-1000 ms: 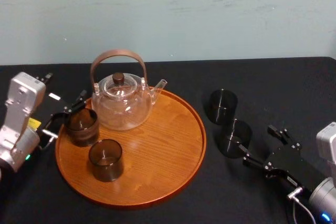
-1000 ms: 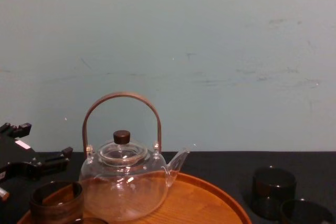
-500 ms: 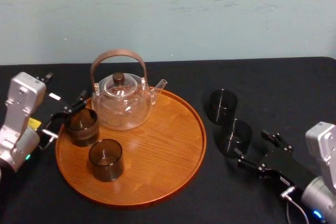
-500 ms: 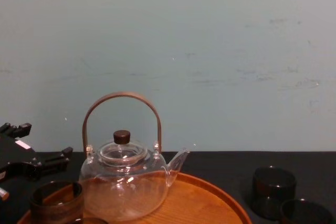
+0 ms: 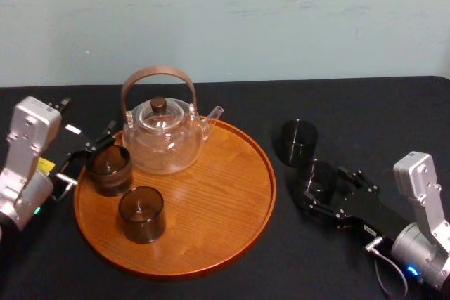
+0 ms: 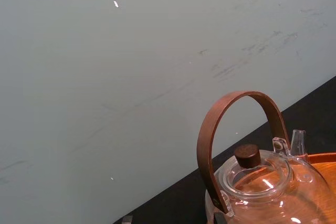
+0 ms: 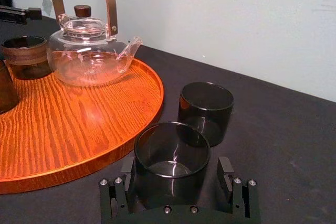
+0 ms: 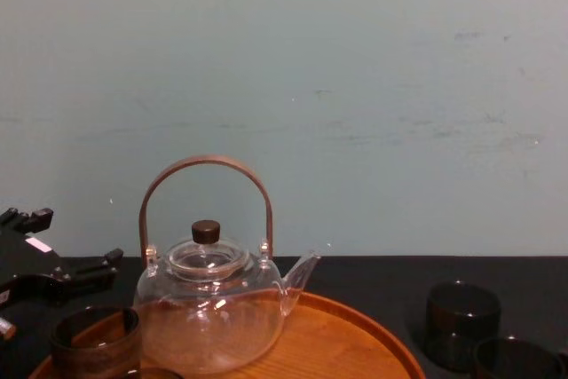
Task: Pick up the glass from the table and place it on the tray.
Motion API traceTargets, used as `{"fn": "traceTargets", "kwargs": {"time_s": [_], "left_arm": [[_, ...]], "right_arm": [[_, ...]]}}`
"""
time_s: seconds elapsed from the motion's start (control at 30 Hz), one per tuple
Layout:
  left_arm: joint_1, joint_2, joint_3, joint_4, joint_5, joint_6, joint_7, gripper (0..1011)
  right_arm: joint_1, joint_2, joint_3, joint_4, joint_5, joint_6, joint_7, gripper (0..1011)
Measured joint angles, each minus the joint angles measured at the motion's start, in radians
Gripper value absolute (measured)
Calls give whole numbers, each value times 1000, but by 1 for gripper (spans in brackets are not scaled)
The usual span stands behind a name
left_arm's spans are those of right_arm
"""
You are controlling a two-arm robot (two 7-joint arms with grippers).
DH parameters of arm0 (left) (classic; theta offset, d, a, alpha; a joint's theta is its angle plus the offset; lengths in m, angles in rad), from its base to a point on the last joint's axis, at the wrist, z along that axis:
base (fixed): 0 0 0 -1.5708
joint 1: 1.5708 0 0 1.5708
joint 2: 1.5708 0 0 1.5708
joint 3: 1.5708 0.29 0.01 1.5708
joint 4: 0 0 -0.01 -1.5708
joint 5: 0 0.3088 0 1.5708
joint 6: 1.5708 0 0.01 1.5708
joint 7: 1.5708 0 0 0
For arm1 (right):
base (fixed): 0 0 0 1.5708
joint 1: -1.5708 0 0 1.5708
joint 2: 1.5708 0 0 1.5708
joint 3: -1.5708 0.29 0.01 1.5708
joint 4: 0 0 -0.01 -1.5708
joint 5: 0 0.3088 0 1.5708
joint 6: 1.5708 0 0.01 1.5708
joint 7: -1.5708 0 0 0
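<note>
Two dark glasses stand on the black table right of the tray [image 5: 211, 209]. The nearer glass [image 5: 314, 180] sits between the fingers of my right gripper [image 5: 328, 189], which is open; in the right wrist view the glass [image 7: 172, 156] fills most of the gap between the fingers [image 7: 226, 174] of the right gripper [image 7: 177, 176], with a small space on one side. The farther glass [image 5: 298, 142] stands free behind it. The round wooden tray [image 7: 79, 124] holds a glass teapot [image 5: 160, 138] and two brown glasses [image 5: 109, 168] [image 5: 140, 213]. My left gripper [image 5: 90, 154] rests open at the tray's left rim.
The teapot's tall wooden handle [image 8: 206, 166] rises above the tray at its back left. The tray's right half is bare wood. A pale wall closes off the far edge of the table [image 5: 365, 103]. Black tabletop lies beyond the two glasses to the right.
My right gripper has moved down, forward and to the left, and its open fingers now straddle the nearer glass. The left arm and everything on the tray stayed put.
</note>
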Motion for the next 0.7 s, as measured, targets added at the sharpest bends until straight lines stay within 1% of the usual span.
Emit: {"fn": "traceTargets", "kwargs": {"time_s": [0.23, 0.37, 0.57, 0.7], "left_arm": [[0, 0, 0, 0, 0, 0, 0, 1001], [0, 0, 0, 0, 0, 0, 0, 1001], [0, 0, 0, 0, 0, 0, 0, 1001], [0, 0, 0, 0, 0, 0, 0, 1001]], "right_arm": [[46, -30, -3, 64, -6, -2, 36, 1002], [71, -49, -2, 105, -2, -7, 71, 1002], [92, -69, 0, 141, 8, -21, 103, 1002], [92, -69, 0, 141, 8, -22, 104, 1002]]}}
